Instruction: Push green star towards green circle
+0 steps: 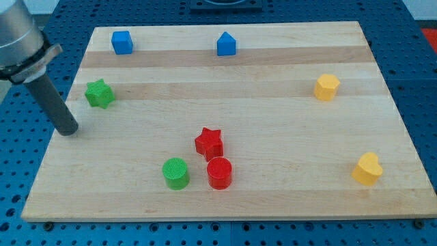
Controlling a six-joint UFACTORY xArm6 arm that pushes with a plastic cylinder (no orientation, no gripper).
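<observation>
Tip of my rod, with no pincer on it, sits just below and left of the green star, far from the green circle on the bench.

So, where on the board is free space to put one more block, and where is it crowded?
Free: the wide middle between the blue blocks and the red star, and the stretch between the red circle and the yellow blocks. Crowded: red star, red circle and green circle; also my tip by the green star.

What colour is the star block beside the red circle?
Red: the red star, touching the red circle, in the camera view.
</observation>
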